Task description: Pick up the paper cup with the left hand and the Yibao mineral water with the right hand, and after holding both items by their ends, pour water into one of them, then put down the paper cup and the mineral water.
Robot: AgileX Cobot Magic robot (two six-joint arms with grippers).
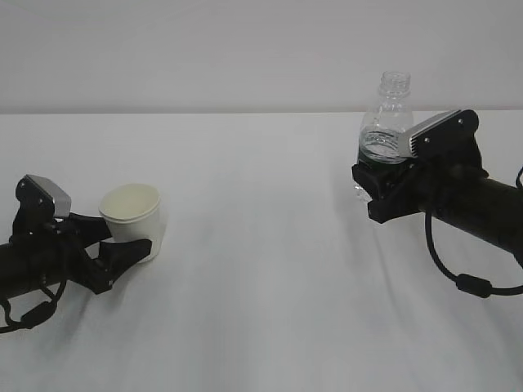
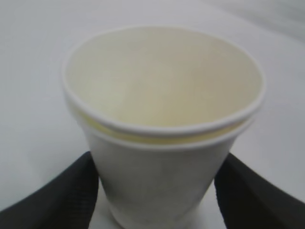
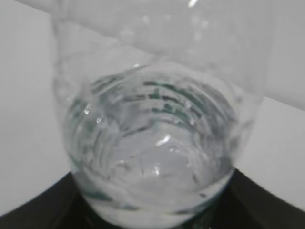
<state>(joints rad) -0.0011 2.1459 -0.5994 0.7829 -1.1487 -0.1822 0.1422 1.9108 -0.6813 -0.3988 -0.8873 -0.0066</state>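
The light, easily crushed cup [image 1: 131,215], clamped low by the left gripper [image 1: 122,249], is held well left of the bottle [image 1: 386,124], itself slippery and thin-walled, gripped around its lower body by the right gripper [image 1: 380,184].

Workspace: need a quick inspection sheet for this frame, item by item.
Surface: white table, bare between the arms.
Paper cup: upright, mouth open, no water visible inside.
Water bottle: upright, uncapped, partly filled.
Clutter: nothing seen.
Left gripper: closed around the cup's lower part.
Right gripper: clamped on the bottle's lower body.
Cables: black cable looping under the right arm; another by the left arm.
Surroundings: plain pale wall.
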